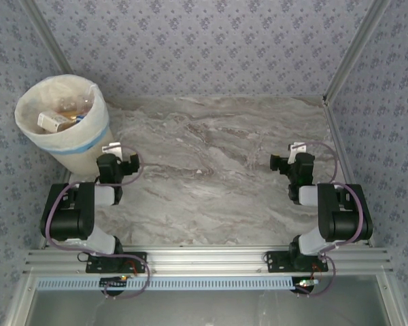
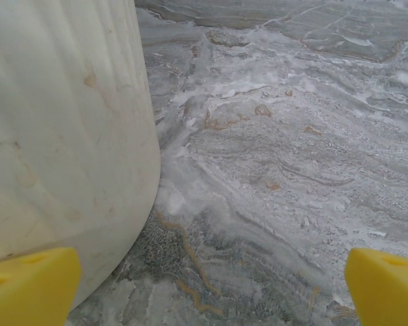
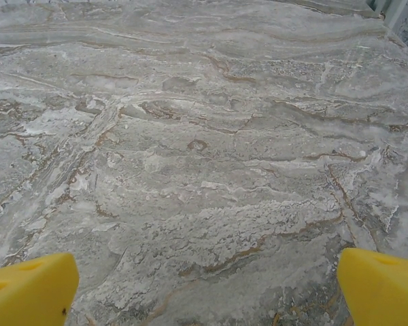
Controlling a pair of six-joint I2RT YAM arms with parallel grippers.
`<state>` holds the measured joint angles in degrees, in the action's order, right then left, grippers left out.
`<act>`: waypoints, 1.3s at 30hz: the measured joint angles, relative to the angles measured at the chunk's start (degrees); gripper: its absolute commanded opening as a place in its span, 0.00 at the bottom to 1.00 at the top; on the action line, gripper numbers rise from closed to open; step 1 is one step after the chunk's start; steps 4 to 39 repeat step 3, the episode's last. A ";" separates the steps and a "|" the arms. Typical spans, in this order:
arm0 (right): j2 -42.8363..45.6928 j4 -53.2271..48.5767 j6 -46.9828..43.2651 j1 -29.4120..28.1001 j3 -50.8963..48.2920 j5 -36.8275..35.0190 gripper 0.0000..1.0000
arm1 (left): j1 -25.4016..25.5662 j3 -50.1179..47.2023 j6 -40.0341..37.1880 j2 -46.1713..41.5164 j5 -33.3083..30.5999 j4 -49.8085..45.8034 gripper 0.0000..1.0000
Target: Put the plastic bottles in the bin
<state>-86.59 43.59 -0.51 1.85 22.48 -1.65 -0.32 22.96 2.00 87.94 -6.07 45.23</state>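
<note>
Top external view, nearest edge first: two black arms are bolted to a metal rail (image 1: 211, 258) along the front of the table (image 1: 217, 183), each folded with its elbow out toward its own side. Just beyond the bases, the left gripper (image 1: 117, 161) hangs low over the left part of the table. The right gripper (image 1: 292, 163) hangs over the right part, well apart from the left one. Both stand wide and hold nothing.

In the left wrist view the yellow fingers (image 2: 30, 282) sit at the two bottom corners, with grey marbled table between them. The right wrist view shows the same wide spread, its yellow fingers (image 3: 27, 288) over brown-veined table.

Farther back on the left, the bin (image 1: 81, 139) stands upright at the far-left corner of the table, just beyond the left gripper. A white bag is folded over its rim and a pale blue band runs around it. From the left wrist its cream wall rises close beside the left finger; whether they touch I cannot tell.

The plastic bottles (image 1: 64, 114) lie inside the bin, with a white-and-orange carton and clear bottles on top of the heap. Their number cannot be made out.

Behind it all stand blue-grey patterned walls (image 1: 204, 41).
</note>
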 measured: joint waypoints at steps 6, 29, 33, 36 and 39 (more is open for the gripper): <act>0.00 0.00 0.00 0.00 0.00 0.00 1.00 | 0.00 0.00 0.00 0.00 0.00 0.02 1.00; 0.00 0.00 0.00 0.00 0.00 0.00 1.00 | 0.00 0.00 0.00 0.00 0.00 0.02 1.00; 0.00 0.00 0.00 0.00 0.00 0.00 1.00 | 0.00 0.00 0.00 0.00 0.00 0.02 1.00; 0.00 0.00 0.00 0.00 0.00 0.00 1.00 | 0.00 0.00 0.00 0.00 0.00 0.02 1.00; 0.00 0.00 0.00 0.00 0.00 0.00 1.00 | 0.00 0.00 0.00 0.00 0.00 0.02 1.00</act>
